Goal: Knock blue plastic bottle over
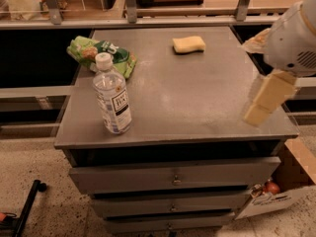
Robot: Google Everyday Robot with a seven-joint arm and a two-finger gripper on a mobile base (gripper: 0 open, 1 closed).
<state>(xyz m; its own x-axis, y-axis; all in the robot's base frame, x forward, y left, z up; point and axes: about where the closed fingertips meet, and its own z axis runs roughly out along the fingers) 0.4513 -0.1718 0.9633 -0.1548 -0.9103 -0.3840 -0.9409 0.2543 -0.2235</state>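
- Blue plastic bottle [112, 97] stands upright, cap on, near the front left corner of the grey cabinet [197, 98] top.
- Our gripper [264, 100] hangs over the cabinet's right edge, well apart from the bottle; it is open.
- We should sweep across the cabinet top and strike high, near the cap, so the bottle tips rather than slides.
- We should avoid dragging in the green snack bag [98, 53] at the cabinet's back left.

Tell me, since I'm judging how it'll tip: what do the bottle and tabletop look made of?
Bottle: clear, glossy plastic by its see-through wall; white cap. Tabletop: probably grey metal, matte with a dull sheen and scuffs. The gripper, pale and plastic-looking, hangs over the table's right edge, apart from the bottle.
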